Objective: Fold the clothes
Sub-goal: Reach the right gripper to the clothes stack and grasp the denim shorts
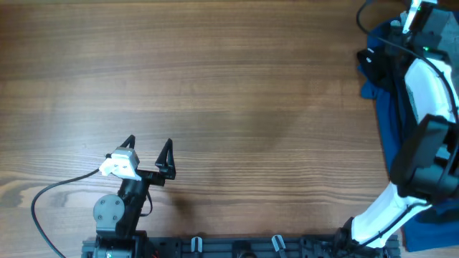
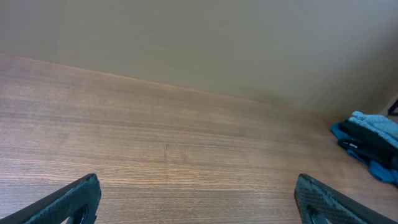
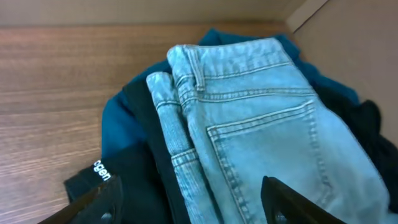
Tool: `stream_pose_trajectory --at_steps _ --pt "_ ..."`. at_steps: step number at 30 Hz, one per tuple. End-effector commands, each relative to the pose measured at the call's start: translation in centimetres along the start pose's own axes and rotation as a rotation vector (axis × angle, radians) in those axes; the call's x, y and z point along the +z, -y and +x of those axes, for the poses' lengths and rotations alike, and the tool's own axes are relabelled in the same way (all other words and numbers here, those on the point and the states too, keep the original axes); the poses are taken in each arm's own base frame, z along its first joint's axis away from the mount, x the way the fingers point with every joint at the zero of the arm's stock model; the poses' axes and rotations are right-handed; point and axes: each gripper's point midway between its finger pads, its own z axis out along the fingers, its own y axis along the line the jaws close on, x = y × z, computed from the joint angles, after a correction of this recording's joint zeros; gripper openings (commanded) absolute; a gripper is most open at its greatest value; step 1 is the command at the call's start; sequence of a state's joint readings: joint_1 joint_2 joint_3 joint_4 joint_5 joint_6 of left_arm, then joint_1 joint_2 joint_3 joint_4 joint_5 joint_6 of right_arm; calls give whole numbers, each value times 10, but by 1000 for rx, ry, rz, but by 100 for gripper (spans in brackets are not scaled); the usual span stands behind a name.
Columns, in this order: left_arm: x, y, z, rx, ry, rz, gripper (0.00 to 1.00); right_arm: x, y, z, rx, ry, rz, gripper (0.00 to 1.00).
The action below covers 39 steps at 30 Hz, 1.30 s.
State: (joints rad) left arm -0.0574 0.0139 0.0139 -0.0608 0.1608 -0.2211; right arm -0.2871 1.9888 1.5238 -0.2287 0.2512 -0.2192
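The light blue denim shorts [image 3: 249, 118] lie folded on top of a black garment [image 3: 140, 168] and a dark blue garment [image 3: 115, 124] at the table's [image 1: 215, 86] right edge. They sit directly under and ahead of the right gripper [image 3: 189, 186]. Its jaws are spread to either side of one edge of the shorts, but I cannot tell whether they pinch cloth. The shorts' long axis runs away from the wrist camera, with the waistband at the far end and a back pocket facing up. The left gripper [image 1: 149, 152] hovers released, well apart.

You are at a robot lab station: a wood-grain worktop [image 1: 215, 86], a plain beige wall [image 2: 217, 37], left arm [image 1: 118, 208] and right arm [image 1: 423, 100] on a black rail [image 1: 237, 247].
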Motion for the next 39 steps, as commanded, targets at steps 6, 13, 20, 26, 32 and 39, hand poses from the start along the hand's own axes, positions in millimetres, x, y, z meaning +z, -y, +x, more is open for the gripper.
stream_pose_trajectory --at_steps 6,13,20,26,32,39 --pt "0 -1 2 20 1 -6 100 24 26 17 22 -23 32 73" --pt "0 -1 2 20 1 -6 100 44 32 43 51 -70 -24 73" --pt "0 -1 2 20 1 -6 100 45 32 43 48 -70 -23 73" --pt "0 -1 2 20 1 -6 100 45 29 42 52 -64 -42 74" --pt "0 -1 2 20 1 -6 100 45 21 28 50 -3 -95 72" --pt "0 -1 2 20 1 -6 100 55 9 38 30 -13 -147 72"
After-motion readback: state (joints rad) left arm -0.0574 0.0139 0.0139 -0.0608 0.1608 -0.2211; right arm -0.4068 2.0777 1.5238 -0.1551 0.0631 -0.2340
